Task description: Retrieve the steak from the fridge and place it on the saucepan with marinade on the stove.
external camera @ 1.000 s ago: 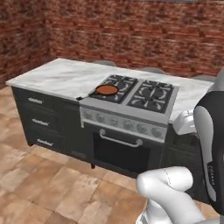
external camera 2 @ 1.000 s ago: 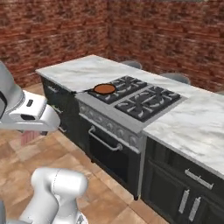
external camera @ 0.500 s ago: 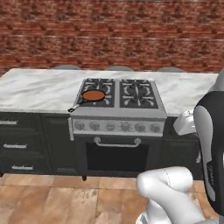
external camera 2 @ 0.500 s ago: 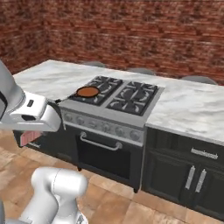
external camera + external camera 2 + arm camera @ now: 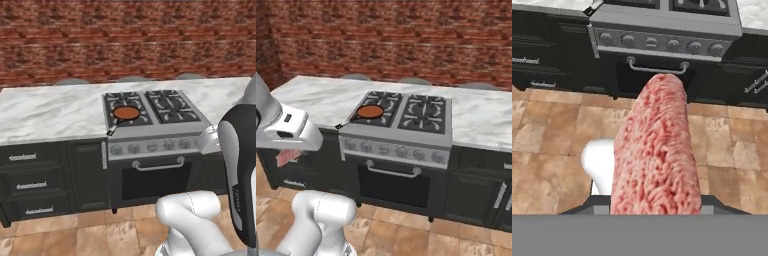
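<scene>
Left base view: stove [image 5: 160,131] sits centre frame, set in a marble counter [image 5: 50,112] w/ dark cabinets [image 5: 35,180] below and a brick wall [image 5: 125,40] behind. Saucepan [image 5: 126,114] rests on the front-left burner, handle pointing toward lower left; marinade [image 5: 126,113] fills its inside as a flat orange-brown disc.

Right base view: same stove [image 5: 401,125] at centre, saucepan [image 5: 369,112] on its near-left grate, marinade [image 5: 370,111] level within. Steak [image 5: 288,156] shows as a small pink patch at left edge, mid-height, just beneath the white hand, well apart from the pan. Gripper itself is tucked under the hand; fingertips not discernible here.

Hand view: steak [image 5: 656,150] rises from bottom centre as a tall pinkish-red slab, grainy surface, the fingertips showing on either side. Gripper is pinching the steak, jaws part-way apart on it. Behind it, top of frame: oven door w/ handle [image 5: 657,67], row of knobs [image 5: 662,44]; tan floor tiles [image 5: 552,135] occupy mid-frame.
</scene>
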